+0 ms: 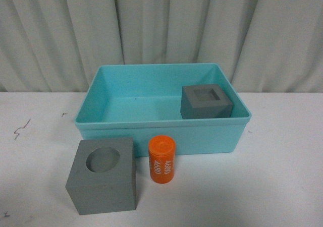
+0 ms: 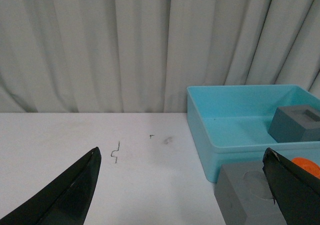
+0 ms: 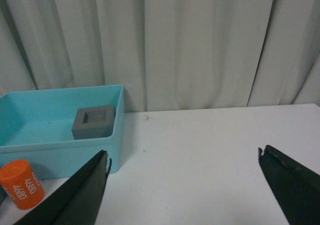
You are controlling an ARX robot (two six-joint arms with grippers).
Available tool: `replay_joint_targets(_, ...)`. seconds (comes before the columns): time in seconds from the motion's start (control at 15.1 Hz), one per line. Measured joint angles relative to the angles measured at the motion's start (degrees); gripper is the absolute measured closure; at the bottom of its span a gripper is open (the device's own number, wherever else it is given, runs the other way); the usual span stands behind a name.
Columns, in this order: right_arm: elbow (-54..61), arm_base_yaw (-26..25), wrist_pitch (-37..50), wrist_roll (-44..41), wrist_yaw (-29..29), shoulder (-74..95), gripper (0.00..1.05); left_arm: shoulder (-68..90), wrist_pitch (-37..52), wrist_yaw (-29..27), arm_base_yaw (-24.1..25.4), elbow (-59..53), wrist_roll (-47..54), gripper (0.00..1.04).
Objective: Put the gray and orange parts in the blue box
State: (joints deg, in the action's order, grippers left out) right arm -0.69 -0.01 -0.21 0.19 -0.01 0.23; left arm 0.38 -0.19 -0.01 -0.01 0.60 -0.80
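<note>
The blue box (image 1: 156, 131) stands at the table's middle, against the curtain. Inside it, at the right, rests a gray cube with a square recess (image 1: 206, 101) (image 2: 295, 123) (image 3: 93, 121). In front of the box, on the table, sits a gray cube with a round recess (image 1: 103, 175) (image 2: 246, 196). The orange cylinder with white numbers (image 1: 161, 159) (image 3: 21, 184) stands upright just right of that cube. Neither arm appears in the front view. My left gripper (image 2: 182, 157) is open over bare table left of the box. My right gripper (image 3: 184, 157) is open over bare table right of the box.
A pale pleated curtain (image 1: 161, 30) hangs right behind the table. Small dark marks (image 1: 21, 128) (image 2: 116, 152) dot the white tabletop left of the box. Bare tabletop lies on both sides of the box.
</note>
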Motion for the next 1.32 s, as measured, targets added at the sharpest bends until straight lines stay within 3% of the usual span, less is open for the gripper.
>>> replay_joint_targets(0.07,0.0,0.0,0.0,0.0,0.0,0.0,0.04,0.0,0.0,0.0,0.0,0.0,0.0,0.07)
replay_joint_targets(0.2,0.0,0.0,0.0,0.0,0.0,0.0,0.07,0.0,0.0,0.0,0.0,0.0,0.0,0.07)
replay_joint_targets(0.26,0.0,0.0,0.0,0.0,0.0,0.0,0.06,3.8,-8.9,-3.4,-1.8,3.0,-2.4,0.07)
replay_joint_targets(0.33,0.0,0.0,0.0,0.0,0.0,0.0,0.06,13.6,-10.6,-6.9,-5.0,6.7,-6.8,0.07)
replay_joint_targets(0.46,0.0,0.0,0.0,0.0,0.0,0.0,0.06,30.5,1.8,-7.6,-11.5,10.8,-12.5,0.07)
replay_joint_targets(0.59,0.0,0.0,0.0,0.0,0.0,0.0,0.06,41.1,8.1,-7.5,-13.6,14.3,-14.2,0.07)
replay_joint_targets(0.79,0.0,0.0,0.0,0.0,0.0,0.0,0.06,62.1,12.3,-1.6,-21.7,20.8,-18.3,0.07)
replay_joint_targets(0.93,0.0,0.0,0.0,0.0,0.0,0.0,0.06,67.4,12.5,-2.0,-24.8,21.3,-18.3,0.07)
replay_joint_targets(1.12,0.0,0.0,0.0,0.0,0.0,0.0,0.06,73.5,13.5,-5.7,-25.4,25.7,-19.0,0.07)
replay_joint_targets(1.32,0.0,0.0,0.0,0.0,0.0,0.0,0.06,84.2,14.3,-13.8,-26.2,31.9,-17.7,0.07)
